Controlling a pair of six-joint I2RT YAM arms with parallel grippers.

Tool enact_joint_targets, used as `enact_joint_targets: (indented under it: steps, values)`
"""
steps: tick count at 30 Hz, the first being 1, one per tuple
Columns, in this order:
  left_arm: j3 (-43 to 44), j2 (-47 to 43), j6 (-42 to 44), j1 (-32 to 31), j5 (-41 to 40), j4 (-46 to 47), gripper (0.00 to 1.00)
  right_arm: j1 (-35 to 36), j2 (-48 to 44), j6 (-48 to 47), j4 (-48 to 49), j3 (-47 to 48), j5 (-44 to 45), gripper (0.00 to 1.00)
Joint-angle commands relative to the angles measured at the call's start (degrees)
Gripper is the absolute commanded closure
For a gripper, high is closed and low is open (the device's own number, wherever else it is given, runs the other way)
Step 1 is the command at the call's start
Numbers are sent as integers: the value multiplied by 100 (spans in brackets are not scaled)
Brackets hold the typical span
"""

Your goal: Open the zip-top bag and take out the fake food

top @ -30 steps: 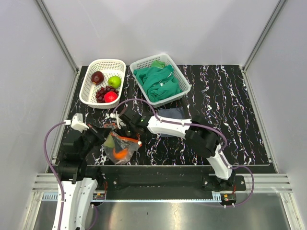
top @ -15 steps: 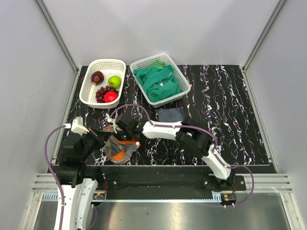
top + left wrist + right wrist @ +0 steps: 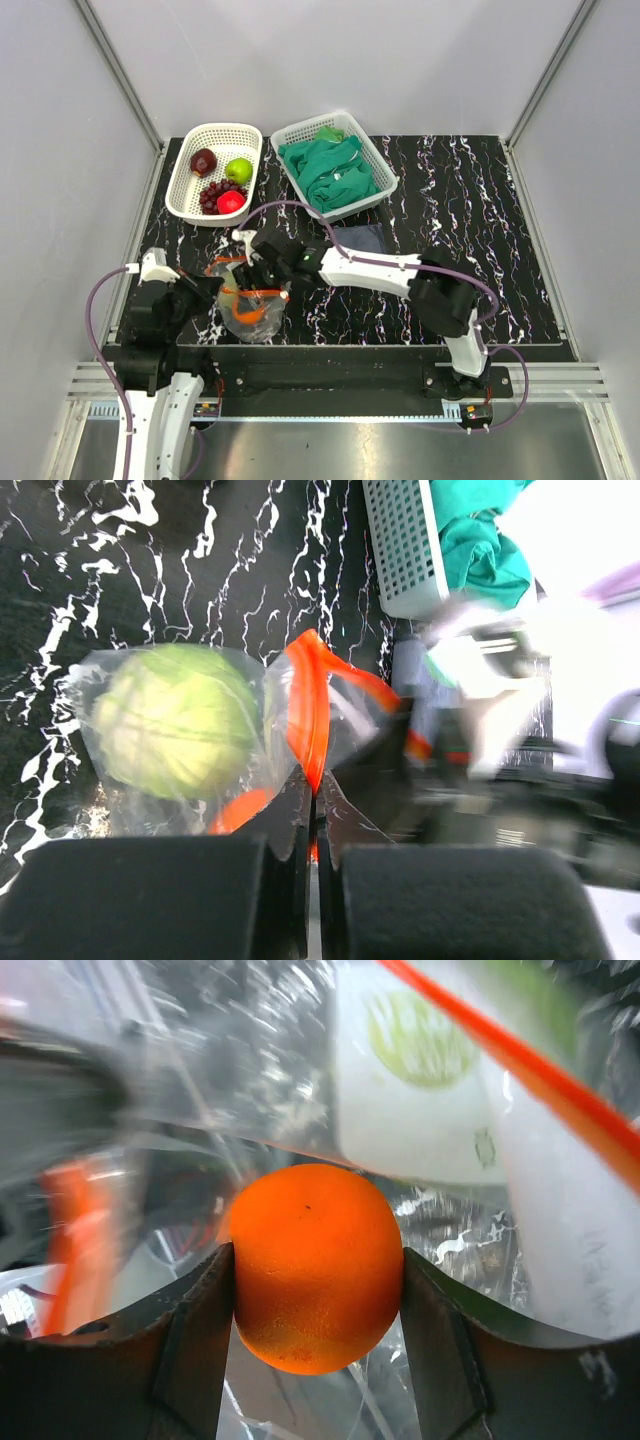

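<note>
Clear zip-top bag (image 3: 248, 305), an orange-red zip strip (image 3: 308, 705) across it. Inside, a pale green cabbage (image 3: 170, 720) and a bright orange (image 3: 315, 1265). The table (image 3: 470, 200) is black, veined white. In the white left basket (image 3: 178, 190): a dark red apple (image 3: 203, 160), a green apple (image 3: 239, 170), purple grapes (image 3: 212, 193) and a red tomato (image 3: 231, 202). In the white right basket (image 3: 373, 157): teal-green cloths (image 3: 335, 172). A square cloth (image 3: 357, 238) shows dark grey-blue.

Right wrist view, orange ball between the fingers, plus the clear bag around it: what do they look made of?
The clear zip-top bag: thin, glossy plastic film. It creases and glares, and the pale green cabbage shows through it. The round orange fake fruit: matte, finely pitted skin in one even colour. Probably moulded plastic, possibly foam; the look leaves that open.
</note>
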Motion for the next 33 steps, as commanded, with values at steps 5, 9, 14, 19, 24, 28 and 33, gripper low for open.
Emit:
enact_joint_targets:
  steps: [5,9,14,19,24,28,33]
  values:
    - [214,-186,94,2,-133,-34,100,-123,-733,-388,142,278,687,62]
    - [214,-142,217,2,340,334,100,-167,-514,-371,124,673,784,62]
    - [188,-28,270,2,1297,985,100,-158,22,-55,89,1279,977,63]
    - [240,122,393,2,1353,890,100,-176,67,139,19,1579,1022,63]
    - [275,218,446,2,984,468,100,-167,-459,139,-78,1431,907,62]
    - [416,315,323,2,187,29,100,-176,-934,69,-51,1150,330,62]
    - [416,245,200,2,-133,10,100,-167,-1427,42,-17,956,195,62]
